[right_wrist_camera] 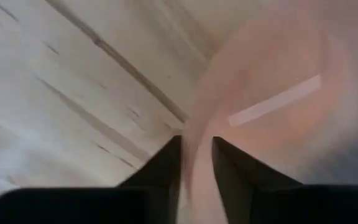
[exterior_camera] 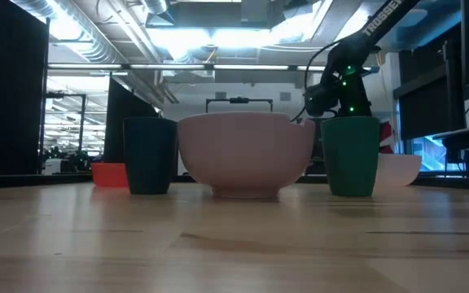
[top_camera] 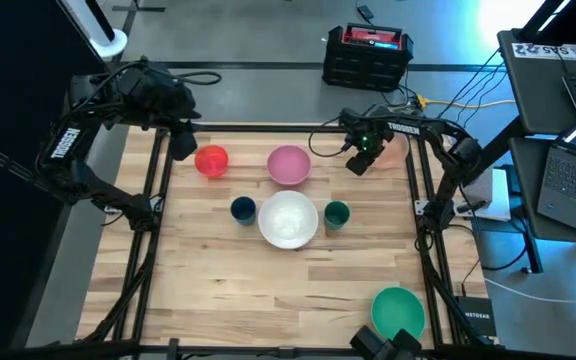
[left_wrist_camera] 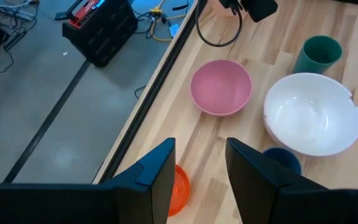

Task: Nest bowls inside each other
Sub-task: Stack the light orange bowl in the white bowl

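My right claw point(right_wrist_camera: 196, 163) pinches the rim of the peach bowl point(right_wrist_camera: 272, 99) at the table's far right corner, fingers nearly together. My left claw point(left_wrist_camera: 197, 177) hangs spread above the orange-red bowl point(top_camera: 211, 160), beside the pink bowl point(top_camera: 289, 165).

I count five bowls: one white bowl point(top_camera: 288, 219), one pink bowl point(top_camera: 289, 165), one orange-red bowl point(top_camera: 211, 160), one teal-green bowl point(top_camera: 398, 310), one peach bowl point(right_wrist_camera: 272, 99). Two small cups: one dark blue cup point(top_camera: 243, 209), one dark green cup point(top_camera: 336, 214).
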Action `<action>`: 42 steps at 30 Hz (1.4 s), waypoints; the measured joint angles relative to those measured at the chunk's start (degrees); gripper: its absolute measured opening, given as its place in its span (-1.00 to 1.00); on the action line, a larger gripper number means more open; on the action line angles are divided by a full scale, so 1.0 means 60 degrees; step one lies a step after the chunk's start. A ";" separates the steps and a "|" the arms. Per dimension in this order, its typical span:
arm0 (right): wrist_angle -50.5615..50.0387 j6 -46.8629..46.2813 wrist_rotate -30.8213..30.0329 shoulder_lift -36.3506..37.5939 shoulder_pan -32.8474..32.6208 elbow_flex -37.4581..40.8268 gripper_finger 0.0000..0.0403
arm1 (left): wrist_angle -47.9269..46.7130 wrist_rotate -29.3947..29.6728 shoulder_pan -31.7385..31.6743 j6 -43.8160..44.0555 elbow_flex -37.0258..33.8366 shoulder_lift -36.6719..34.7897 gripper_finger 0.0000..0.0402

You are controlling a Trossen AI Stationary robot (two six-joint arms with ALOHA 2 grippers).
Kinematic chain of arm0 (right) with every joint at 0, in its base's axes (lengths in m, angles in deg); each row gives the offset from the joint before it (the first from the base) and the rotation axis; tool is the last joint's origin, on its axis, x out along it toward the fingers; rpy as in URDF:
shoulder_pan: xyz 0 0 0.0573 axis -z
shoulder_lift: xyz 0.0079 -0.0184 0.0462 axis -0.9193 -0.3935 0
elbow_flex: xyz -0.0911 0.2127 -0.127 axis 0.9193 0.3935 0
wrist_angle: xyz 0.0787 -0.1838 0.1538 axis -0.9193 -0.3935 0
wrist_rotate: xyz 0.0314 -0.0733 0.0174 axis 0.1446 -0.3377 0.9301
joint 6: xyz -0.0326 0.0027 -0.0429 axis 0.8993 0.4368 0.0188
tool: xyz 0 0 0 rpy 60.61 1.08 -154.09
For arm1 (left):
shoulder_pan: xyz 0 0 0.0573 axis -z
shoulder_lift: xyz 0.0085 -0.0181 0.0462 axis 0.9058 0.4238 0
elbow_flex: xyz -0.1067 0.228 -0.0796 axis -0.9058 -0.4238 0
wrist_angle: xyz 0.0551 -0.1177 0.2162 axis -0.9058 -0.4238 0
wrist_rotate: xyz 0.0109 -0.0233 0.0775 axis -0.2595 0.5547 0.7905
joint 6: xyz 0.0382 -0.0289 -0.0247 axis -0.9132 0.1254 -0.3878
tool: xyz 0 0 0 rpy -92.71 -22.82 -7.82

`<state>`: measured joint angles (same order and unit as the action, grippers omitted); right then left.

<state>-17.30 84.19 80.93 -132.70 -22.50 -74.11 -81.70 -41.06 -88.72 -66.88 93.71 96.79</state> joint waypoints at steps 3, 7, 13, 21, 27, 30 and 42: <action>0.0028 0.0162 0.0119 -0.0019 -0.0027 0.0000 -0.97 | 0.0071 0.0000 0.0000 -0.0147 0.0000 0.0000 -0.38; -0.0264 0.0231 0.0135 0.0247 -0.0283 -0.0176 -0.99 | 0.0079 0.0000 0.0000 -0.0192 0.0000 0.0000 -0.38; -0.0659 0.0232 0.0948 0.1472 -0.1955 -0.1381 -1.00 | 0.0061 0.0000 0.0000 -0.0269 0.0000 0.0000 -0.38; 0.0224 -0.0765 0.1618 0.1561 -0.5469 -0.3649 -1.00 | -0.0078 0.0000 0.0015 0.0312 -0.0005 0.0000 -0.38; 0.0929 -0.1725 0.1684 0.1132 -0.7935 -0.5146 -1.00 | -0.0146 -0.0004 0.0033 0.0831 -0.0007 0.0000 -0.38; 0.1048 -0.1984 0.1597 0.0473 -0.8562 -0.5756 -1.00 | -0.0147 -0.0004 0.0033 0.1026 -0.0007 0.0000 -0.38; -0.0376 -0.2316 0.0886 -0.2044 -0.9145 -0.7082 -1.00 | -0.0144 -0.0002 0.0018 0.1060 -0.0007 0.0000 -0.38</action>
<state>-19.56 70.29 86.25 -144.97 -77.37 -116.60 -82.57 -41.08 -88.61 -60.52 93.67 96.79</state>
